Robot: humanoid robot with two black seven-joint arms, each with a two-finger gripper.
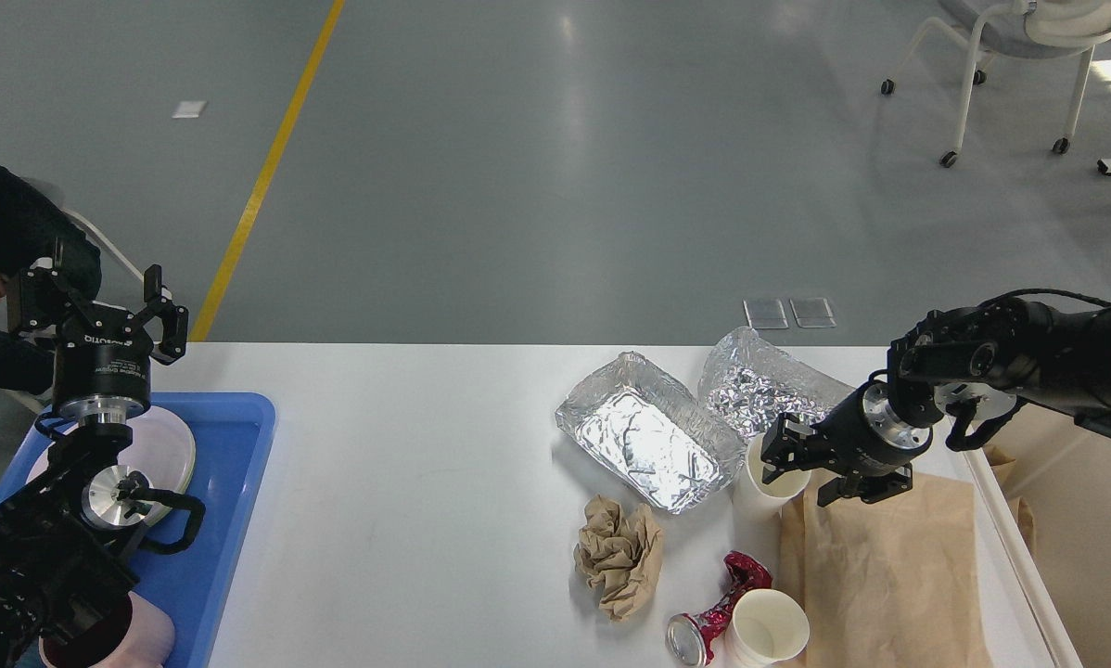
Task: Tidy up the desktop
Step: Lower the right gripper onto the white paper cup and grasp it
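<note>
Foil, paper and a crushed can crowd the right half of the desktop (407, 482), the wide white tabletop that fills the lower part of the head view, and the tidying looks far from finished. An open foil tray (650, 443) sits just right of centre with a crumpled foil container (761, 388) at its 2 o'clock; a wad of brown paper (619, 554) lies at the tray's 6 o'clock, and at the 5 o'clock edge a dented red can (715, 615) touches a paper cup (767, 629). The right gripper (808, 467) hangs with its fingers spread over a second paper cup (767, 475), grasping nothing as far as can be seen, beside a flat brown paper bag (880, 566). At 3 o'clock the cream bin (1028, 566) shows only a little brown paper inside, so most of the rubbish appears still to be cleared. At 9 o'clock a blue tray (231, 520) already carries a white plate (168, 447) and a pink cup (147, 640), and the left gripper (92, 306) is raised above it, fingers apart and empty.
</note>
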